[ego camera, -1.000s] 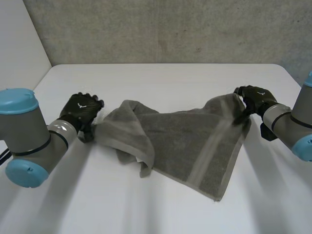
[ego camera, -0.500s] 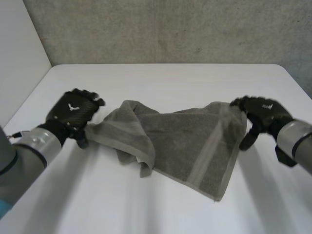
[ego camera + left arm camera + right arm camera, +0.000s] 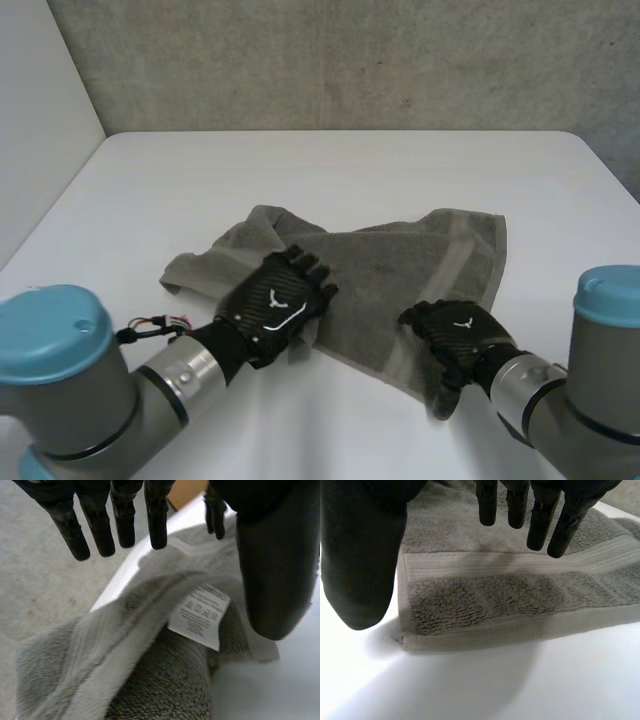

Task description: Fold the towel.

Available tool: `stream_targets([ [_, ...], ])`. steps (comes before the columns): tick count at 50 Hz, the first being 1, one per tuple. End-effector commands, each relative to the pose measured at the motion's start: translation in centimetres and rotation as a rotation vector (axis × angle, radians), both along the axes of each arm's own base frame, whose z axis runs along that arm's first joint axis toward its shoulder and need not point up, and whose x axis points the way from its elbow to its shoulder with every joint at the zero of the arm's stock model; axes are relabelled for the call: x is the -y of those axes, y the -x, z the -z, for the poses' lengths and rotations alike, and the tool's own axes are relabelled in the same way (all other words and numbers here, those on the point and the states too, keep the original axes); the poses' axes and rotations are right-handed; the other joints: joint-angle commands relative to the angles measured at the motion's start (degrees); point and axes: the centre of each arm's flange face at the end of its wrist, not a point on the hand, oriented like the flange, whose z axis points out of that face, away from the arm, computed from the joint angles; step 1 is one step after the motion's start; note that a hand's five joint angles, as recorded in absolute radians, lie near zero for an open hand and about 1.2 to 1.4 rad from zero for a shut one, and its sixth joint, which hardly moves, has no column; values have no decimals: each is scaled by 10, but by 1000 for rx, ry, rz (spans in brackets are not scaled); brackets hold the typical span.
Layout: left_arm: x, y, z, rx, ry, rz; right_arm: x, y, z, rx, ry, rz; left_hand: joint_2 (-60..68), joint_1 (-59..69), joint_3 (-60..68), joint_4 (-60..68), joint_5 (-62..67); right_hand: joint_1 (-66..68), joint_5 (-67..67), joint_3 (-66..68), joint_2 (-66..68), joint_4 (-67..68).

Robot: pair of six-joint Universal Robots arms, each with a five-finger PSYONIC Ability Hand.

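Observation:
A grey towel lies rumpled in the middle of the white table, its left part folded over on itself. My left hand hovers over that folded near-left part with straight, spread fingers; beneath its palm the towel shows a white label. My right hand is over the towel's near right corner. Its fingers are straight and its thumb stands apart, holding nothing. The towel lies flat below, with its woven band and corner showing.
A grey wall rises behind the table's far edge. Bare table surface lies to the left, right and far side of the towel, and a strip runs along the near edge between the two arms.
Both hands have left the towel's far left and right ends and moved in to its near side. The right corner now lies flat; the left end lies spread on the table.

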Motion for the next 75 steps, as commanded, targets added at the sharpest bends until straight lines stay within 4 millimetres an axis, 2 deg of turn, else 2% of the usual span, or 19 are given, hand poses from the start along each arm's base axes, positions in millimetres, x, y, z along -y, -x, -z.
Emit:
stream_targets([
  [1,7,7,16,104,78,20,-7,-5,10,-14,27,-19,41,40,42,46,39,-13,-15,-20,-17,-29],
  [6,15,8,16,105,89,-15,-8,-5,11,-13,35,-19,222,221,223,227,220,2,1,-4,-2,-14],
  [12,19,8,13,97,95,-31,-8,-5,10,-16,32,-21,323,323,324,328,321,4,2,-3,-1,-12],
  [14,21,8,9,84,97,-36,-9,-5,9,-17,33,-23,404,403,405,409,402,9,7,2,4,-7],
  [16,22,9,7,76,95,-39,-9,-5,8,-15,35,-23,414,414,415,419,412,19,17,12,14,3],
  [23,35,6,-2,28,79,-104,-11,-3,7,-57,60,-50,418,417,419,423,415,88,86,81,84,72],
  [25,51,-3,-7,-10,50,-189,-14,0,7,-88,72,-69,414,414,415,419,412,102,100,95,97,85],
  [33,82,-24,-15,-132,-53,-341,-21,4,11,-116,61,-83,413,412,414,418,410,139,137,132,134,122],
  [39,85,-29,-15,-155,-89,-363,-23,6,14,-130,63,-90,408,407,409,413,405,145,144,139,141,129],
  [47,84,-30,-13,-153,-100,-366,-21,5,13,-126,74,-91,401,400,402,406,399,268,266,261,264,252],
  [49,84,-30,-13,-153,-100,-366,-19,4,14,-119,89,-88,397,397,398,402,395,334,332,327,329,317],
  [55,84,-30,-13,-153,-100,-366,-17,4,14,-112,104,-83,391,390,392,396,388,391,389,384,386,375],
  [61,85,-30,-13,-153,-99,-369,-15,5,9,-113,118,-70,387,387,388,392,385,383,381,376,378,366],
  [71,84,-30,-14,-154,-101,-368,-18,6,-13,-82,173,-59,381,380,382,386,378,346,344,339,341,329],
  [75,84,-30,-13,-153,-102,-368,-23,7,-11,-99,136,-74,381,380,382,386,378,295,293,288,290,279],
])
